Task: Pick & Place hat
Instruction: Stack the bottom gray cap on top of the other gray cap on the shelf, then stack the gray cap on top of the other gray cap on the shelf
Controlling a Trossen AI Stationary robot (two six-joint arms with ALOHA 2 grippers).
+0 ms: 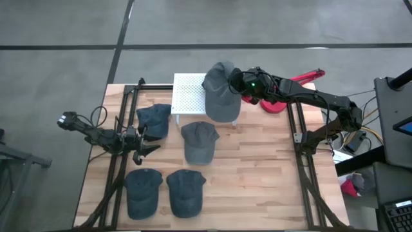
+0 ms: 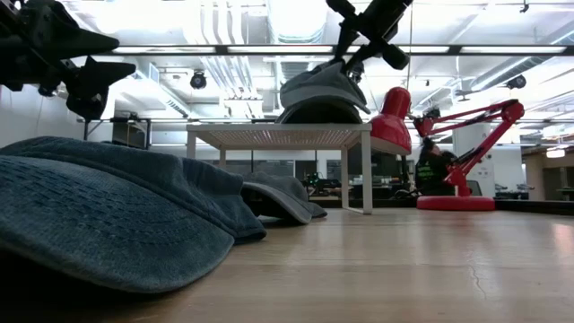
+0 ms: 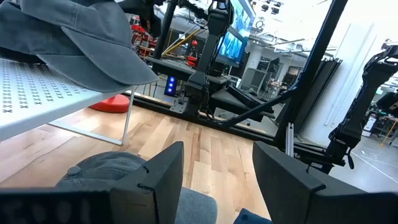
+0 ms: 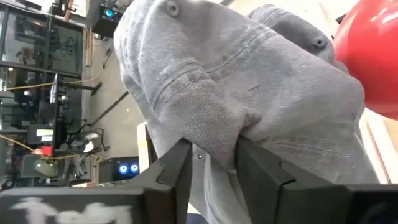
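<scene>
From above, the right gripper sits over the grey hat lying on the white perforated stand, while the left gripper waits open among the other hats on the table. At table height the hat looks soft, light and floppy. The right wrist shows fingers parting around a crown fold to let it go; no containers appear

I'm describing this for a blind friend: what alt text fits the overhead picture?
The right claw is letting go of a grey hat on a white rack at the table's far edge. Four more hats lie on the wood, and the left claw waits open among them.
</scene>
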